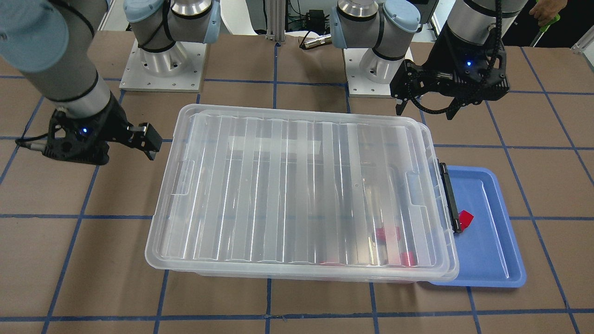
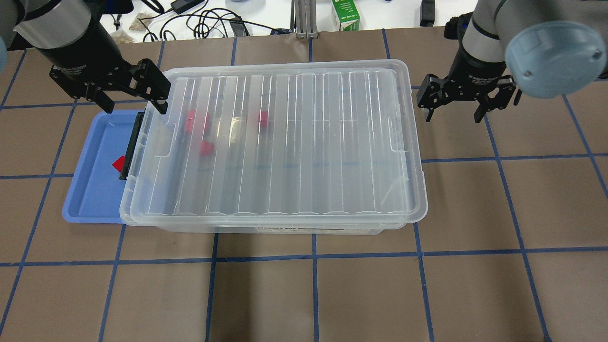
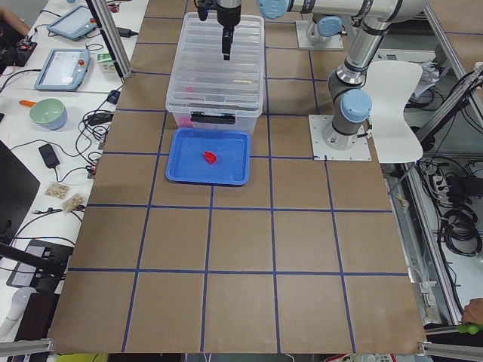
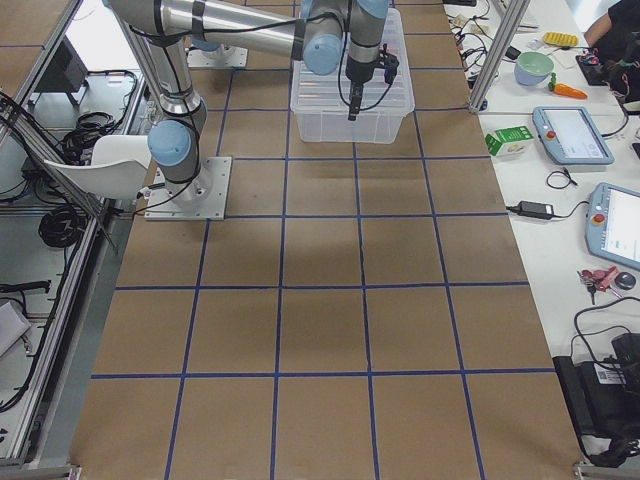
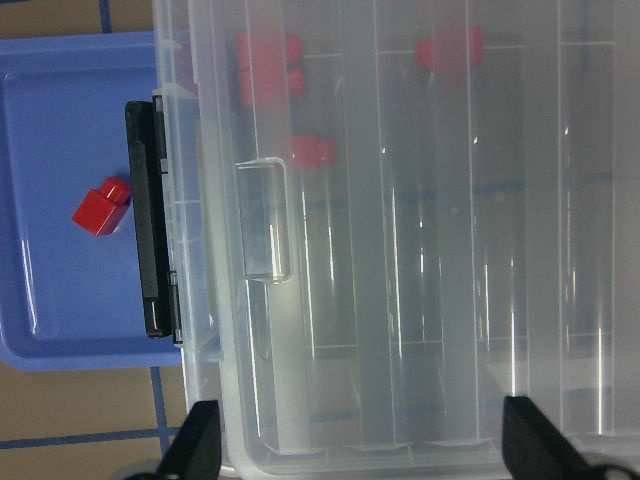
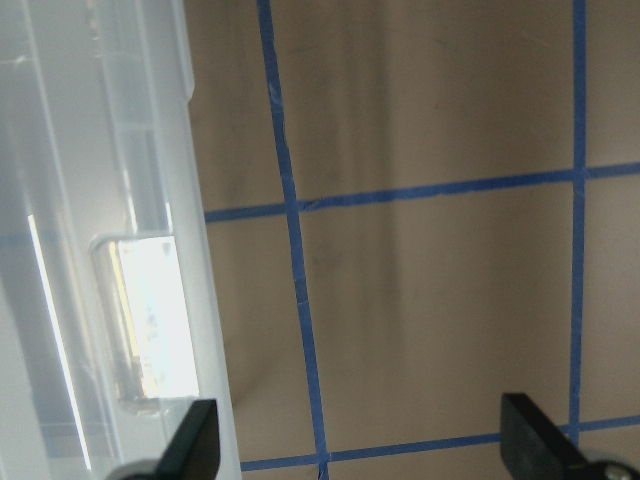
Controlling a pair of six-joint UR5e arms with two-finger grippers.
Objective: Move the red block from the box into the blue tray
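The red block [image 1: 465, 218] is lying in the blue tray [image 1: 492, 241], just beside the black latch [image 1: 449, 197] of the box [image 1: 297, 185]. Its glossy squared body is carrying a narrower knob at one end. The left gripper [image 2: 134, 105] is hovering above the latch end of the box, well clear of the block and touching nothing. Its fingers are standing wide apart and empty, and in the left wrist view the block is sitting off to one side of them.

The tray is shallow, light-blue plastic with rounded corners and a raised rim, and the box's end is overhanging part of it. The box is translucent clear plastic, and its ribbed lid is resting in place. Several more red blocks [image 2: 197, 121] are showing faintly through the lid, near the latch end.

The right gripper [image 2: 452, 116] is hanging over the table [image 2: 475, 204] beside the opposite end of the box, fingers likewise spread and empty. The table is brown, and blue tape lines are marking it off in squares.
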